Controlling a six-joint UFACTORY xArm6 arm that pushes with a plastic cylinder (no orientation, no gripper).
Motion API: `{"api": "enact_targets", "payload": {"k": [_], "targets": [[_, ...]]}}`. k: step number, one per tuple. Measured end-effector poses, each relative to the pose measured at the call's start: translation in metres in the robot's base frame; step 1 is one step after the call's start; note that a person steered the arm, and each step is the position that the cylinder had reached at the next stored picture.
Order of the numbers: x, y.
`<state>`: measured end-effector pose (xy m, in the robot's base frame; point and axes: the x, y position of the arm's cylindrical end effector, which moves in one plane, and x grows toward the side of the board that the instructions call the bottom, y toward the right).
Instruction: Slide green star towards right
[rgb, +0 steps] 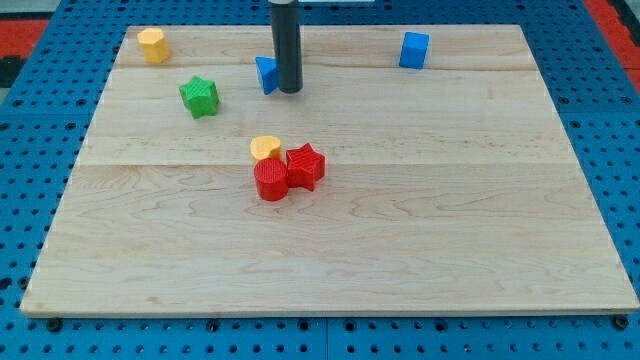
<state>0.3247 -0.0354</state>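
Wooden board (480, 240): blue block (265, 74) beside my tip (290, 90), right of green star (200, 96).

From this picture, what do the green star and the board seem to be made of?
Green star: probably plastic, matte; fine ridged lines on its sides hint at 3D printing. Board: pale wood, smooth, with visible grain and plank seams. My tip stands to the star's right.

seven blocks sit on the wooden board (400, 250): two yellow, two red, two blue, plus one for green, which has only a single piece, so seven in all. the yellow pair are a yellow hexagon block (152, 45) and a yellow block (265, 148). the reds are a red cylinder (271, 181) and a red star (306, 166). the blues are a blue cube (414, 50) and a blue block (266, 74) partly hidden. one green star (199, 96).
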Motion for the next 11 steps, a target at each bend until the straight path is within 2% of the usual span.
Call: {"api": "enact_targets", "payload": {"k": [1, 2, 3, 4, 5, 6, 7, 9, 10, 11], "targets": [[0.031, -0.033], [0.079, -0.088], [0.059, -0.187], [0.006, -0.198], [-0.012, -0.172], [0.005, -0.087], [0.008, -0.088], [0.059, -0.112], [0.065, -0.064], [0.065, -0.046]]}}
